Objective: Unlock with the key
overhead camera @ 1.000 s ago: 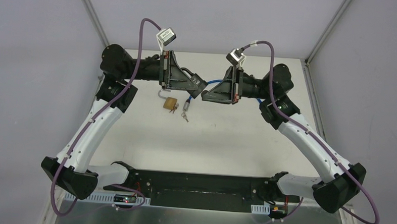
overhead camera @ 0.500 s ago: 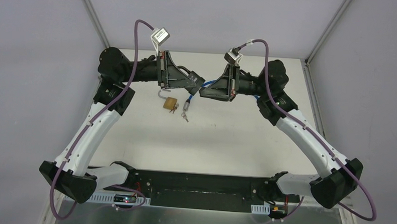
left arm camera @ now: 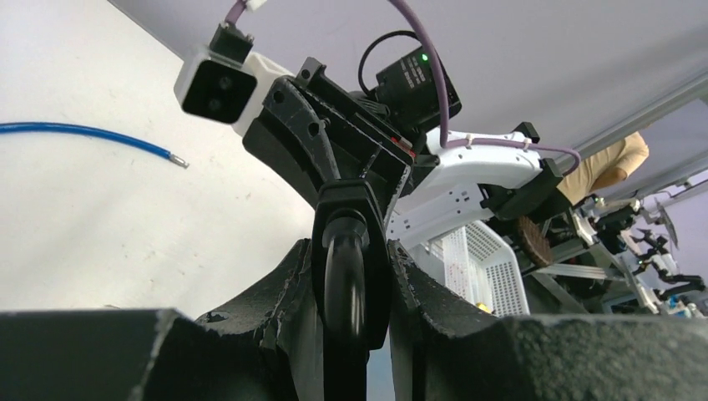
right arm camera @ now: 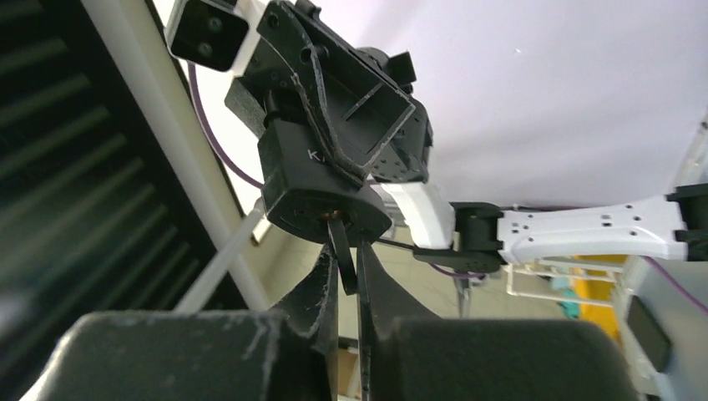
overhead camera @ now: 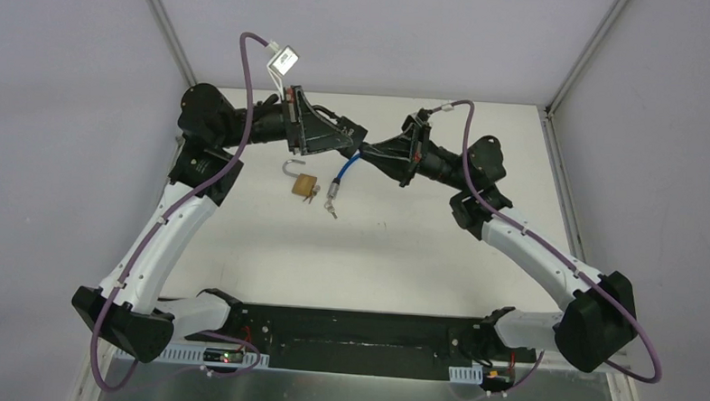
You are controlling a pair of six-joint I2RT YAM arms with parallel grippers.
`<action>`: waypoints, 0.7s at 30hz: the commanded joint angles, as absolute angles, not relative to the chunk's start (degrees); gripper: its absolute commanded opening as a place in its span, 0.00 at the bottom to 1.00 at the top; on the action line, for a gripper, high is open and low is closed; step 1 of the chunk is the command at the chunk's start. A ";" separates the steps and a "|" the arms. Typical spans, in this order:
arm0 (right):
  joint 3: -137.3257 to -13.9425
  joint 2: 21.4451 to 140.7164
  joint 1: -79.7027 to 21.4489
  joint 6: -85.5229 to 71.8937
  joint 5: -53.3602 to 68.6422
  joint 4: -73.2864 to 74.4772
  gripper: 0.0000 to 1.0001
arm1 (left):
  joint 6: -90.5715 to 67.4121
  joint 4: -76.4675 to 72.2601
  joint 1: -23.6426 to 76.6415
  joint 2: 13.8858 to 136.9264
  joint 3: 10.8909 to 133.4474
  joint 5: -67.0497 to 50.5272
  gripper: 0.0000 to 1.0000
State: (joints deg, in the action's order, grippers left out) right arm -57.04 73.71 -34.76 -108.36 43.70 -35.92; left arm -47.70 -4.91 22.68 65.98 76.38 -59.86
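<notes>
In mid-air, the left gripper (left arm camera: 349,267) clamps the lock (right arm camera: 321,180) and the right gripper (right arm camera: 346,269) pinches the key (right arm camera: 341,249) — seemingly seated. Next, a braced twist.

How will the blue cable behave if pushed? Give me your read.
The blue cable runs in a gentle curve, so it probably bends rather than sliding whole. It looks thin, so likely light. Its coating looks smooth and may slip in jaws.
</notes>
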 commanded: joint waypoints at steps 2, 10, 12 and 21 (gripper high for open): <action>-52.82 73.88 -34.97 -120.47 32.32 -33.58 0.00 | -47.31 -23.21 24.96 65.26 77.48 -61.66 0.00; -51.06 67.00 -29.31 -97.20 32.27 -19.67 0.43 | -47.52 -22.73 24.96 66.51 75.99 -61.44 0.00; -51.06 63.61 -26.42 -89.26 31.97 -14.70 0.59 | -47.45 -21.87 24.96 66.62 75.50 -61.37 0.00; -56.94 55.22 -17.92 -65.20 36.72 -1.27 0.87 | -49.19 -19.78 24.96 66.26 73.91 -62.24 0.00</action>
